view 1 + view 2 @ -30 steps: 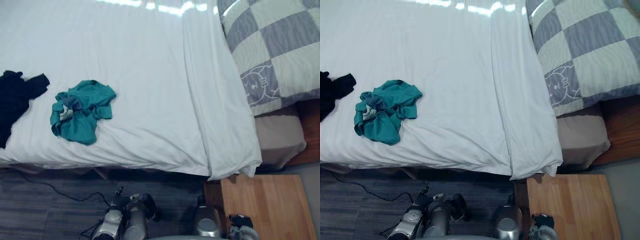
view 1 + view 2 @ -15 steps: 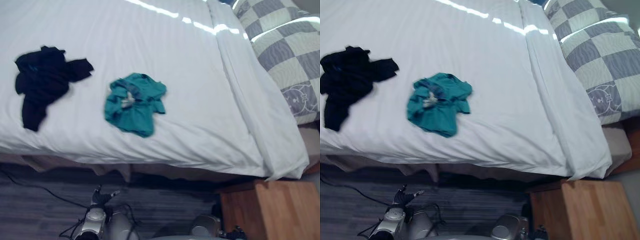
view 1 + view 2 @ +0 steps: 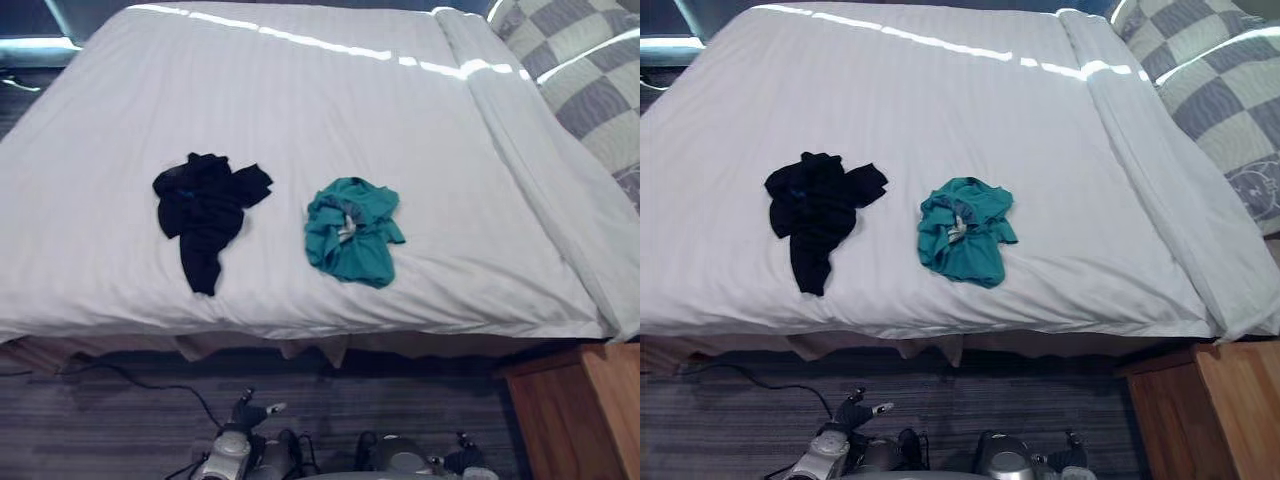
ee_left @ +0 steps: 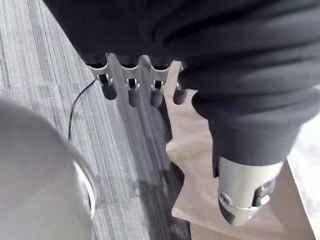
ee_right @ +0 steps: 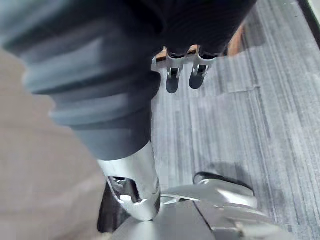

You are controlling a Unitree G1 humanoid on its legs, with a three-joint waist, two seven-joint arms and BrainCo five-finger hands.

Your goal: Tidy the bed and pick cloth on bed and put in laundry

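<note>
A crumpled teal cloth garment (image 3: 350,230) lies bunched on the white striped duvet (image 3: 300,110) of the bed, a little in from the bed's near edge, with a patch of grey and white fabric showing in its folds. To the left of the teal garment lies a crumpled black cloth garment (image 3: 205,215), apart from it, with a bare band of duvet between the two; one end of the black garment trails toward the near edge. To the right of the teal garment, the folded-over border of the duvet (image 3: 540,180) runs from the far side of the bed to the near corner. Past that border rest grey-and-white checked pillows (image 3: 590,90).

Nearer than the teal garment, the duvet drops over the edge above a beige bed skirt (image 3: 310,348), then comes grey striped flooring (image 3: 100,430). A wooden nightstand (image 3: 590,410) stands on the floor, nearer than the teal garment and to its right, just beside the bed's corner.

The left hand (image 4: 130,90) hangs low over the floor, nearer than the teal garment, its fingers loose and holding nothing. The right hand (image 5: 132,187) hangs likewise over the floor, fingers relaxed and empty. Duvet, bed edge and skirt lie between both hands and the teal garment.
</note>
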